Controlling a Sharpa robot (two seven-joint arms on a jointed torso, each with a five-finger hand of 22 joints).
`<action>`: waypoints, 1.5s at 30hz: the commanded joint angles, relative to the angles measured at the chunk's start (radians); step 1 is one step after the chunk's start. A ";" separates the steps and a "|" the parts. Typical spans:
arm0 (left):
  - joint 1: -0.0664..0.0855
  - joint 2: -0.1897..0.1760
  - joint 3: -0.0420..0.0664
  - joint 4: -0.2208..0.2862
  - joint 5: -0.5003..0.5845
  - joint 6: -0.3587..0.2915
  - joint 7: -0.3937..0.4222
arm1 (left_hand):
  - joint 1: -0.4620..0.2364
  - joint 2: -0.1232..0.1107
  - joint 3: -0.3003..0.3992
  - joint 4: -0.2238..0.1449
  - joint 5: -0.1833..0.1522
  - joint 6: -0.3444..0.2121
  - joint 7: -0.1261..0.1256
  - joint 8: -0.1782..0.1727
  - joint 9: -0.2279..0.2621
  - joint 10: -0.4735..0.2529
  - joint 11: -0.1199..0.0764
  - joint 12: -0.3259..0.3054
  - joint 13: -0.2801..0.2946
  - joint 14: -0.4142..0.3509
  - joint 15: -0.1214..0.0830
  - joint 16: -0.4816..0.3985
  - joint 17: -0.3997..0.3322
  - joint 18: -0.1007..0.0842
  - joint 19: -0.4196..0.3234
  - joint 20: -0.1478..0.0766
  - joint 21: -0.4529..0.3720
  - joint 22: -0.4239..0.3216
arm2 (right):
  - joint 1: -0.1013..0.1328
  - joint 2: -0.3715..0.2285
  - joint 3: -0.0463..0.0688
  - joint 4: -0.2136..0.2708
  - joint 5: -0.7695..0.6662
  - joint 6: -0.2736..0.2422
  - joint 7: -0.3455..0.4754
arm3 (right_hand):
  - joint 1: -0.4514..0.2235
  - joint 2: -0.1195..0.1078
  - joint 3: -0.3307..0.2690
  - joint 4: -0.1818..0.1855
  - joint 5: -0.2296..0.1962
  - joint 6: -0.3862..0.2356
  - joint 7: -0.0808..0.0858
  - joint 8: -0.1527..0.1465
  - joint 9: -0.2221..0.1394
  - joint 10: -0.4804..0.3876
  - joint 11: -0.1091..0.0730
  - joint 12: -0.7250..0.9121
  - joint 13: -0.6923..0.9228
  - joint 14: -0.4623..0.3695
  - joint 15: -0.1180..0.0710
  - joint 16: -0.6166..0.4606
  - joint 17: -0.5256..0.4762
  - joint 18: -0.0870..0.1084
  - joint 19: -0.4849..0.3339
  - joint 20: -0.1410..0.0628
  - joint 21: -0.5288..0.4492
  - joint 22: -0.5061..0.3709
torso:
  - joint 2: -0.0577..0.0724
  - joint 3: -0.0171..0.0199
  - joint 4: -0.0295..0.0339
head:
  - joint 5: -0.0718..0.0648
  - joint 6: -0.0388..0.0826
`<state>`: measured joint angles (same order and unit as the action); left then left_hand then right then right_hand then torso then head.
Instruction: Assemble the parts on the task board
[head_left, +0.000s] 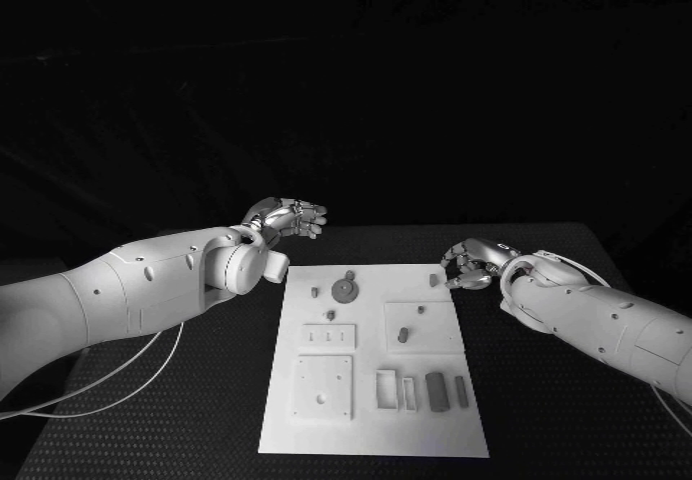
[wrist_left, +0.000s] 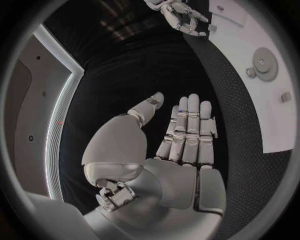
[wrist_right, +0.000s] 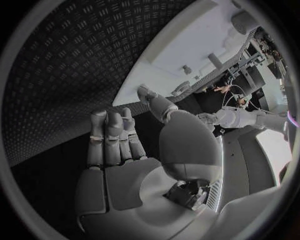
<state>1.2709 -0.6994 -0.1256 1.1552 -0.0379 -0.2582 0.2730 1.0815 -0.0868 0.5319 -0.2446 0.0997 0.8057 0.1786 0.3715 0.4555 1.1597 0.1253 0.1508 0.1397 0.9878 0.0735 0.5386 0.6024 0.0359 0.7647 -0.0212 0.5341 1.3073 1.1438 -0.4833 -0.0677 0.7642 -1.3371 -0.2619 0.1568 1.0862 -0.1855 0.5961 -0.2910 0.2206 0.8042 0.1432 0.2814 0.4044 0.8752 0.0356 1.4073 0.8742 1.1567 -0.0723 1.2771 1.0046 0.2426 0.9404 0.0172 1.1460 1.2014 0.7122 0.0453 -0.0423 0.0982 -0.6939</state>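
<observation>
White task board lies mid black surface, long side running away from robot. Grey parts on it: round disc near far end, small peg at far right corner, slim bars near right near end, square plates on left. Left hand hovers off board's far left corner, fingers straight and apart, holding nothing. Right hand just beside far right edge, near the peg, fingers curled, empty too.
</observation>
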 joint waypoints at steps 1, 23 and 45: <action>0.000 -0.003 0.001 0.007 -0.004 0.010 0.006 | -0.007 -0.004 -0.003 -0.006 -0.004 -0.005 -0.001 -0.003 -0.001 -0.006 -0.001 -0.005 -0.002 -0.005 0.004 -0.006 0.001 0.019 -0.008 -0.002 0.007 0.018 | -0.001 0.004 0.000 0.001 -0.011 0.014 0.014 | -0.003 -0.006 -0.005 0.001 -0.006 -0.002 -0.003 -0.002 -0.001 -0.002 -0.005 -0.005 -0.001 0.001 -0.004 -0.002 0.001 0.019 -0.002 0.001 0.002 -0.001 | 0.003 0.0011 0.0037 | 0.001 -0.002; 0.001 -0.008 0.001 0.014 -0.004 0.009 0.007 | -0.006 -0.005 -0.002 -0.006 -0.003 -0.005 -0.001 -0.004 -0.001 -0.006 -0.001 -0.005 -0.001 -0.005 0.004 -0.006 0.002 0.020 -0.008 -0.002 0.007 0.018 | -0.003 0.019 0.000 0.010 0.007 0.036 0.023 | -0.005 0.004 -0.011 0.001 -0.021 0.013 -0.005 0.008 0.003 -0.002 -0.008 -0.004 -0.001 0.000 -0.007 -0.001 0.002 0.019 -0.005 0.002 0.004 -0.002 | 0.004 0.0027 0.0056 | 0.000 -0.008; 0.001 -0.006 0.001 0.012 -0.004 0.009 0.005 | -0.005 -0.006 -0.001 -0.007 -0.003 -0.006 0.000 -0.004 -0.001 -0.007 -0.001 -0.006 -0.001 -0.004 0.004 -0.006 0.002 0.020 -0.008 -0.002 0.008 0.018 | -0.008 0.030 0.000 0.006 0.038 0.032 0.025 | -0.019 0.032 -0.025 0.001 -0.080 0.085 0.004 0.042 0.017 0.007 0.001 0.001 -0.002 0.006 0.001 0.006 0.004 0.019 -0.002 -0.001 0.012 -0.003 | 0.006 0.0034 0.0039 | 0.004 -0.015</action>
<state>1.2711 -0.7080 -0.1252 1.1663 -0.0388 -0.2582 0.2725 1.0815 -0.0868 0.5319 -0.2445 0.0997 0.8057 0.1785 0.3715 0.4557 1.1597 0.1253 0.1509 0.1398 0.9878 0.0734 0.5386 0.6030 0.0356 0.7609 -0.0249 0.5380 1.3076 1.1361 -0.4545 -0.0676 0.7696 -1.3052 -0.2414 0.1721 1.0649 -0.1642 0.5726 -0.2897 0.1432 0.8581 0.1222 0.3204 0.4207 0.8761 0.0359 1.4073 0.8735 1.1587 -0.0705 1.2773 1.0077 0.2456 0.9409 0.0178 1.1539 1.1995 0.7174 0.0483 -0.0379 0.1037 -0.7072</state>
